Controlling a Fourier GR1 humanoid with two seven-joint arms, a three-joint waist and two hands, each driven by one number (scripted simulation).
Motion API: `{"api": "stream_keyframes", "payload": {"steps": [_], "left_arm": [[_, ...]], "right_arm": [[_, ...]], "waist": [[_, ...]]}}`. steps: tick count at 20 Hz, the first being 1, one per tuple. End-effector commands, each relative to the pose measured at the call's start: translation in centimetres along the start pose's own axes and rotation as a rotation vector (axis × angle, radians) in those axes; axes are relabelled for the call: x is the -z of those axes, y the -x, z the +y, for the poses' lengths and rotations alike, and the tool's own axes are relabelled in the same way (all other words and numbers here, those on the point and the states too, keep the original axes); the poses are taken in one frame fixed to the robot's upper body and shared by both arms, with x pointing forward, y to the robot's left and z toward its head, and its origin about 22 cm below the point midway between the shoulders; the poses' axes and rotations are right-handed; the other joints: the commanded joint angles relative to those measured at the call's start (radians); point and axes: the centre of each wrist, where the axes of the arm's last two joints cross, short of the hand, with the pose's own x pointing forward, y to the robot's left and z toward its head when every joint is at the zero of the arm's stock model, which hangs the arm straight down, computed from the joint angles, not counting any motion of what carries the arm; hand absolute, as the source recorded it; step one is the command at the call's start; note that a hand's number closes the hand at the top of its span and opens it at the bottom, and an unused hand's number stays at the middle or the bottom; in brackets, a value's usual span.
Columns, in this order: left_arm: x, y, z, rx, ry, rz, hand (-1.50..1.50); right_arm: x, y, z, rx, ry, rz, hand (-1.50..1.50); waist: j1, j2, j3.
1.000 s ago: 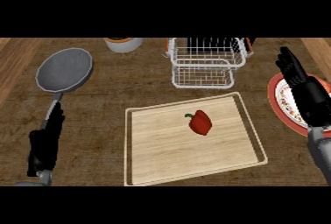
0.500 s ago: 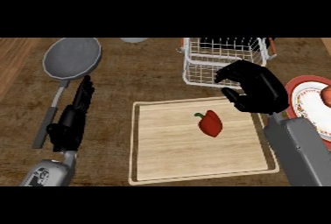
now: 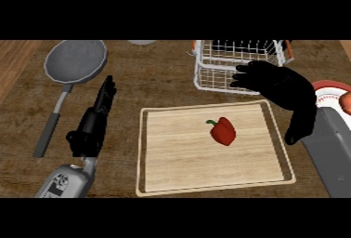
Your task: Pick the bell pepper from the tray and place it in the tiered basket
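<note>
The right hand point(image 3: 280, 89), over the plate point(image 3: 330, 87) a second ago, now hovers at the wooden tray's point(image 3: 175, 160) far right corner beside the tiered basket point(image 3: 237, 69), fingers loosely spread, holding nothing. The bell pepper point(image 3: 223, 131) lies unmoved on the tray. The left hand point(image 3: 93, 128) rests straight-fingered beside it.

A grey frying pan point(image 3: 75, 60) lies on the brown wooden surface point(image 3: 158, 79) at the upper left. Its round bowl is toward the far edge. Its long grey handle point(image 3: 51, 125) runs down and slightly left toward the near side and ends in a darker grip. At the top edge, to the right of the pan, only the lower near side of a pale grey round vessel point(image 3: 142, 42) shows. At the right edge sits a white plate with a red rim point(image 3: 323, 87), partly hidden, with something pinkish-orange point(image 3: 346, 103) on it. A lighter wood strip point(image 3: 14, 60) borders the far left.
</note>
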Motion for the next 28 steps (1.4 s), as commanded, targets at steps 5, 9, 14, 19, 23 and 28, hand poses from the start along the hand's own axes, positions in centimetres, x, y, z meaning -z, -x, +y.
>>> {"api": "stream_keyframes", "payload": {"steps": [5, 9, 14, 19, 23, 28], "left_arm": [[-0.1, 0.1, -0.7, -0.001, -0.004, 0.024, 0.00], [-0.3, 0.4, -0.3, 0.019, -0.024, 0.026, 0.00], [-0.5, 0.3, -0.5, -0.001, -0.035, 0.034, 0.00], [-0.2, 0.1, -0.2, 0.009, -0.022, 0.023, 0.00], [-0.9, 0.3, -1.5, 0.005, -0.018, 0.034, 0.00], [-0.6, 0.9, -0.5, 0.014, -0.057, 0.029, 0.00]], "right_arm": [[0.7, -14.6, 0.4, -0.502, -0.353, 0.218, -1.50], [3.5, -20.4, 4.7, -0.802, -0.431, 0.260, -1.50], [6.0, -21.0, 9.6, -1.067, -0.508, 0.341, -1.50], [7.1, -18.3, 11.5, -1.169, -0.570, 0.403, -1.50], [7.2, -16.2, 11.0, -1.164, -0.586, 0.435, -1.50], [8.0, -13.6, 12.7, -1.242, -0.620, 0.420, -1.50]], "waist": [[-0.023, -0.015, -0.002], [-0.024, -0.022, -0.002], [-0.030, -0.020, -0.002], [-0.030, -0.015, -0.003], [-0.034, -0.017, -0.004], [-0.048, -0.023, -0.006]]}}
